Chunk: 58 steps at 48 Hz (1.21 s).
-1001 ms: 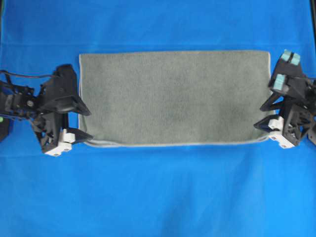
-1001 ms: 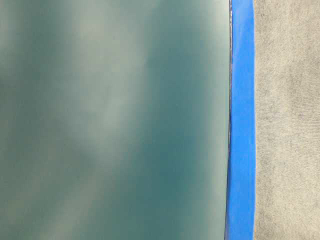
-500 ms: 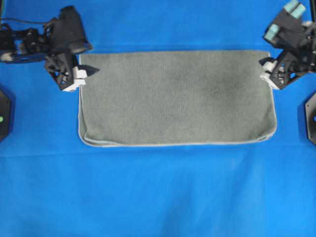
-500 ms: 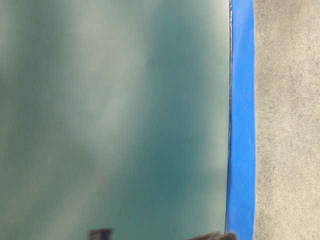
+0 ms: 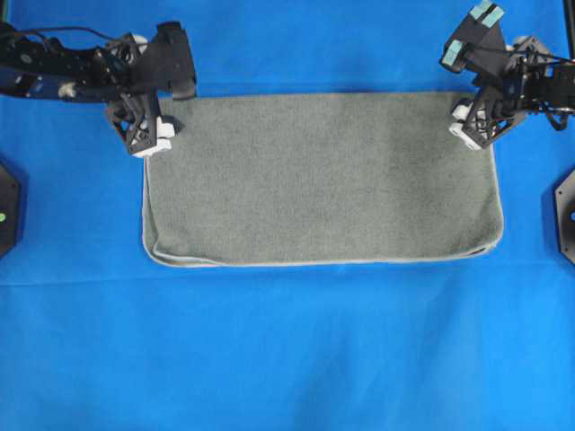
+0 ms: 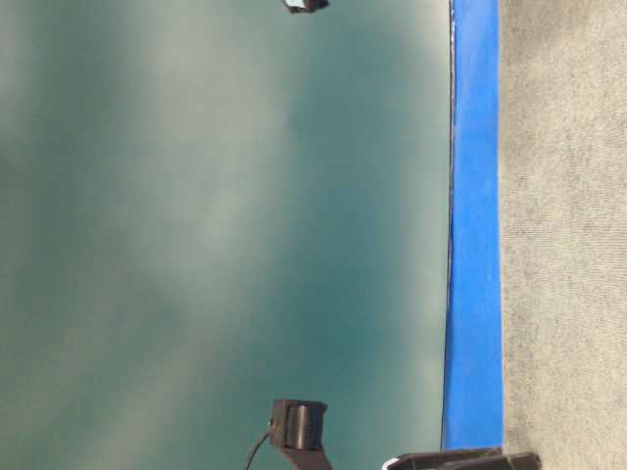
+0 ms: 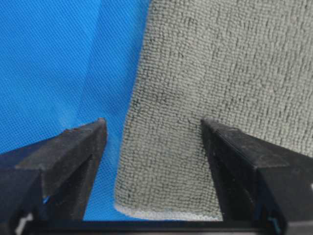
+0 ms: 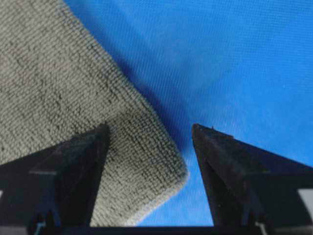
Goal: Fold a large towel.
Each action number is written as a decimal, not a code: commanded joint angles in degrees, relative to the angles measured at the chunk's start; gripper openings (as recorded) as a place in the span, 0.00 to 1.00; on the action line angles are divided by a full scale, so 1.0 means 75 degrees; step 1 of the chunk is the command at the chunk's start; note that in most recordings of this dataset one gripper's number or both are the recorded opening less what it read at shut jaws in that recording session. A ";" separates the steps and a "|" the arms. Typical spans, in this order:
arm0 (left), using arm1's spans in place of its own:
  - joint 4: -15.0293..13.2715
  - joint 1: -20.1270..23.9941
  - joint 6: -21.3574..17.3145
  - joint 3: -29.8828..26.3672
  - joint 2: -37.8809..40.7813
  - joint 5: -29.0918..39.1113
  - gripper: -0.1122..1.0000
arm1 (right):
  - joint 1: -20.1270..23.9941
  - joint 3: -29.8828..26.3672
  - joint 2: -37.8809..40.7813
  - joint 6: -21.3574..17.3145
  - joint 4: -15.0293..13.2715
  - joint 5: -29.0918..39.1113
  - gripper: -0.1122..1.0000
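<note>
Blue sheet (image 5: 287,350) covers whole table. Large towel (image 5: 319,180) lies mid-sheet, flat, folded to a long rectangle, doubled hem along near edge. Left gripper (image 5: 144,126) at towel's far-left corner, jaws apart, corner btwn fingers (image 7: 73,152) in wrist view, not pinched. Right gripper (image 5: 474,121) at towel's far-right corner, jaws wide, corner btwn them, no grip. Table-level view: mostly blurred teal backdrop (image 6: 216,235) beside towel.

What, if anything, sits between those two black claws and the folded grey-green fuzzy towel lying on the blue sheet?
Nothing visible. The left gripper and right gripper both stand open, each straddling a far corner of the folded grey-green microfibre towel, with only the bright blue table sheet around it.
</note>
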<state>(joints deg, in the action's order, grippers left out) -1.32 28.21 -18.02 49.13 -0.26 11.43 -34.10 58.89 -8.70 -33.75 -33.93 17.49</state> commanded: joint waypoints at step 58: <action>-0.0059 -0.1570 0.0891 -0.1430 -0.4395 0.4219 0.12 | 0.2766 -0.0996 -0.5707 0.0047 0.1816 0.2813 0.12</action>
<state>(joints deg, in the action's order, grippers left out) -1.67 17.67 -12.13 39.20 -31.82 43.15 -13.36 53.00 -50.89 -33.22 -20.39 38.76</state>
